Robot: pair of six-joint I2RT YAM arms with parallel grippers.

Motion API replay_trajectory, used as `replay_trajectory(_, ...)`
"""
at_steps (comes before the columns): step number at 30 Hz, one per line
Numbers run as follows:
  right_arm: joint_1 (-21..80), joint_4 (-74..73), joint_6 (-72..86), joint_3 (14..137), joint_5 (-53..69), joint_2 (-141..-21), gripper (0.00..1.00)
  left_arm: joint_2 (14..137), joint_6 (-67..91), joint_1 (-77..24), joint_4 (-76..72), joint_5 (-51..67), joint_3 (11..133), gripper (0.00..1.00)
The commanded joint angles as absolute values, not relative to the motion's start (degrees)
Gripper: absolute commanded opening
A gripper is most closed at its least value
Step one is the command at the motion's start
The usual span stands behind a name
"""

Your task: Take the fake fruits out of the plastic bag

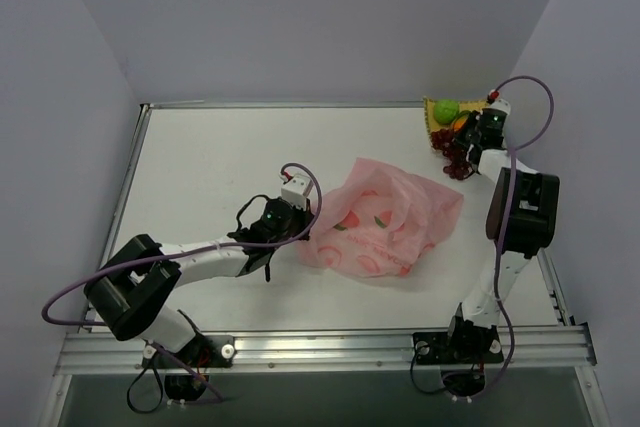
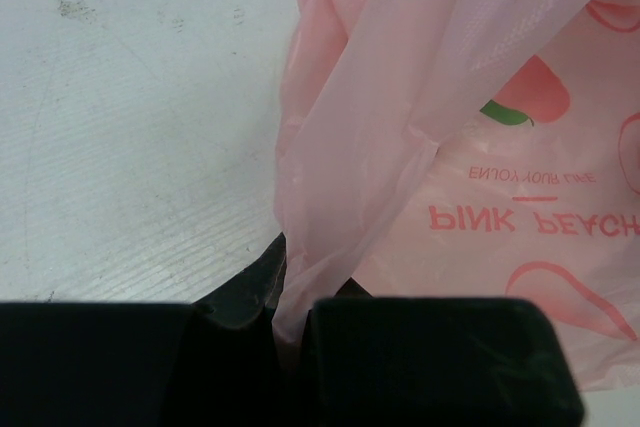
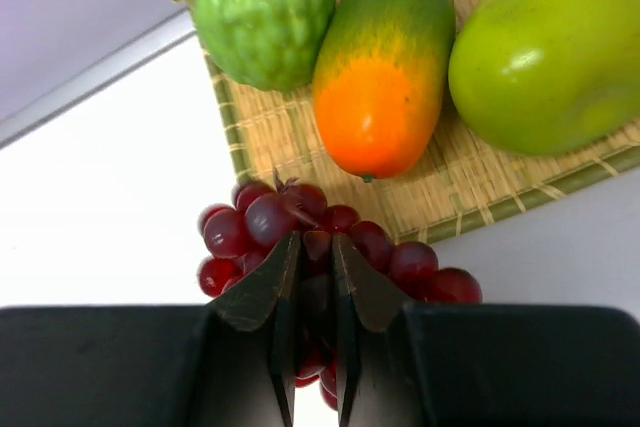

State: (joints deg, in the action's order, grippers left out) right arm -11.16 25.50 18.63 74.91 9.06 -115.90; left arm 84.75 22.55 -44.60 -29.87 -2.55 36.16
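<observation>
On the white surface, the pink plastic bag lies crumpled at centre, printed peaches showing. A fold at its left edge is pinched tight between the left fingers. In the far right corner, well apart from the bag, a yellow woven mat carries an orange-green mango between a smooth green fruit and a bumpy green fruit. At the mat's edge, the right fingers stand nearly closed on a dark red grape bunch.
</observation>
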Motion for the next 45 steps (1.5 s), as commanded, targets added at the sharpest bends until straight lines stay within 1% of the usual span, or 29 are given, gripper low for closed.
replay_trajectory(1,-10.8,30.5,20.9,74.4,8.7,-106.6,0.00,83.9,22.8,-44.3,-31.4,-2.3,38.5,0.02)
replay_trajectory(4,-10.8,31.8,22.0,74.7,7.7,-103.8,0.00,84.1,22.9,-44.3,-31.4,-2.2,38.6,0.02)
replay_trajectory(9,-10.8,33.0,23.3,78.0,5.7,-103.4,0.00,84.2,22.9,-44.3,-31.5,-2.0,38.7,0.03)
replay_trajectory(12,-10.8,34.0,25.0,82.0,3.8,-105.4,0.00,84.4,22.9,-44.3,-31.5,-1.9,38.7,0.02)
replay_trajectory(17,-11.1,35.2,31.3,87.5,1.4,-112.5,0.00,85.1,22.9,-44.3,-31.3,-1.9,39.0,0.02)
replay_trajectory(20,-11.0,40.9,36.3,87.1,0.4,-115.3,0.00,85.8,22.9,-44.3,-31.3,-1.5,39.5,0.02)
replay_trajectory(24,-10.6,41.7,38.8,89.5,0.4,-119.4,0.00,86.9,23.2,-44.3,-31.3,-1.0,39.9,0.03)
replay_trajectory(31,-10.1,43.3,37.7,86.0,0.2,-122.3,0.00,87.9,23.3,-44.3,-31.6,-0.8,40.3,0.03)
replay_trajectory(32,-10.1,43.3,37.7,85.3,0.2,-122.5,0.02,88.2,23.3,-44.3,-31.6,-0.6,40.4,0.03)
replay_trajectory(35,-10.0,44.5,37.7,83.3,0.2,-123.0,0.12,88.9,23.5,-44.3,-31.8,-0.4,40.6,0.02)
replay_trajectory(36,-10.0,45.0,37.7,82.9,0.2,-123.0,0.20,89.0,23.6,-44.3,-31.8,-0.3,40.7,0.03)
replay_trajectory(41,-10.1,44.3,36.8,83.2,1.0,-124.9,0.49,89.2,23.6,-44.3,-32.0,-0.1,40.8,0.02)
replay_trajectory(42,-10.0,43.7,36.7,83.4,1.0,-125.2,0.59,89.2,23.7,-44.3,-32.0,-0.1,40.8,0.03)
replay_trajectory(45,-10.0,43.7,36.6,83.0,1.2,-124.8,0.74,89.2,23.7,-44.3,-32.0,-0.2,40.7,0.02)
